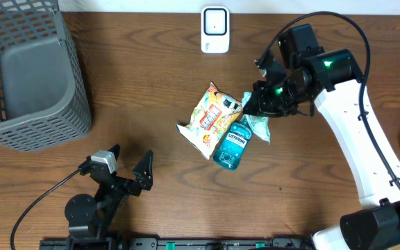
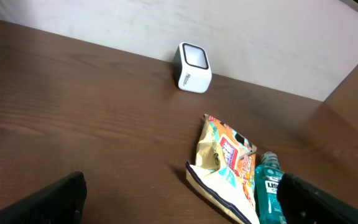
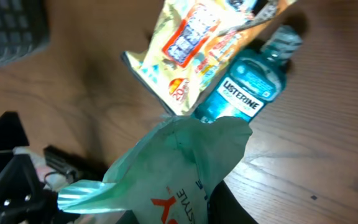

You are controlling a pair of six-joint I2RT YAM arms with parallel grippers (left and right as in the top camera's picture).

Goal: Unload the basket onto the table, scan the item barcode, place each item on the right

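Mint-green crinkled pouch (image 3: pixel 179 162) with red lettering, pinched in my right pincer (image 1: pixel 250 104), jaws nearly together, high above the mouthwash bottle (image 1: pixel 231 144) and snack bag (image 1: pixel 210 119) on the worktop (image 1: pixel 151 83). Only the right wrist view shows the print, possibly upside down. Overhead shows my left pincer (image 1: pixel 129 161) spread wide, empty, and the white scanner (image 1: pixel 215 29) well apart.
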